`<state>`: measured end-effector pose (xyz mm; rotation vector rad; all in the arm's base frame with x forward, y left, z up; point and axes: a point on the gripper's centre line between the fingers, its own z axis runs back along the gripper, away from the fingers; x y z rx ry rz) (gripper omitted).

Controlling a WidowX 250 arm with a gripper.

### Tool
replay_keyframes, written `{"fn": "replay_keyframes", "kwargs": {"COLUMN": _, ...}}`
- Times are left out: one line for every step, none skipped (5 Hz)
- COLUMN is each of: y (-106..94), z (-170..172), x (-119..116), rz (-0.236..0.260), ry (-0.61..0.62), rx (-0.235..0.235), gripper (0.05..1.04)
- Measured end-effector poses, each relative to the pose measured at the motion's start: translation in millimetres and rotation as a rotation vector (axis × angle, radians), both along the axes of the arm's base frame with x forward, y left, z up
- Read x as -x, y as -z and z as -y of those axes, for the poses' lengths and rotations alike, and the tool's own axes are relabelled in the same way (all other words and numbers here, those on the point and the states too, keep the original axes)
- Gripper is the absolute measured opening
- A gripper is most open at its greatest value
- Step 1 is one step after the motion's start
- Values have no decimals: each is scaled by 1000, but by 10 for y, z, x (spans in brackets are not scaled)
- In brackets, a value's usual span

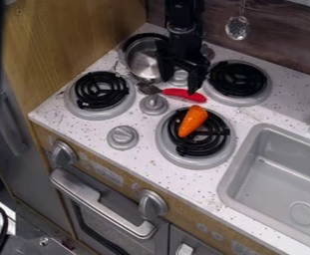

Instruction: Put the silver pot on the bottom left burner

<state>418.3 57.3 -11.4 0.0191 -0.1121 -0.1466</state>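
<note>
- Countertop (84, 130), white with dark speckles: spread out under the claw (181, 79) and to both sides.
- Backsplash (283, 42), dark wood grain: behind the claw. Slotted spoon (237, 28), metal: hanging there, up and to the right of the claw.
- Side panel (71, 40), light brown wood: well apart from the claw, to the left.
- Front left burner (101, 89), black coil on grey ring: left of the claw and a little lower.
- Back right burner (237, 79), same pattern: just right of the claw.
- Front right burner (196, 137), same pattern: below the claw. Carrot (192, 121), orange: lying on its coil.
- Utensil (184, 95), red handle, dark head: lying just below the claw, handle end near the right-hand fingertip.
- Counter knobs (122, 137), grey: set among the burners, one seen between the claw's fingers.
- Sink (277, 179), grey: below and well to the right of the claw.
- Oven door handle (100, 201), pale grey: on the front, far below the claw.
- Arm (182, 25), black: in from the top edge, hanging nearly upright; claw pointing down, fingers spread apart.
- Silver pot (142, 60): over the back left burner, immediately left of the claw; one finger overlaps its right rim in the camera view, contact impossible to tell.
</note>
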Motion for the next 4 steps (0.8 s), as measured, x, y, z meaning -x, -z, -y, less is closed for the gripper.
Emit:
{"fn": "replay_keyframes", "kwargs": {"y": 114, "z": -144, "x": -353, "rz": 38, "ry": 20, "rx": -38, "gripper": 994}}
{"fn": "replay_keyframes", "kwargs": {"y": 102, "z": -386, "x": -481, "rz": 58, "ry": -5, "rx": -70, "gripper": 994}}
{"fn": "replay_keyframes", "kwargs": {"y": 73, "z": -640, "x": -451, "rz": 65, "ry": -56, "rx": -86, "gripper": 994}}
{"fn": "replay_keyframes", "kwargs": {"y": 99, "z": -727, "x": -492, "rz": 68, "ry": -76, "rx": -100, "gripper": 994}}
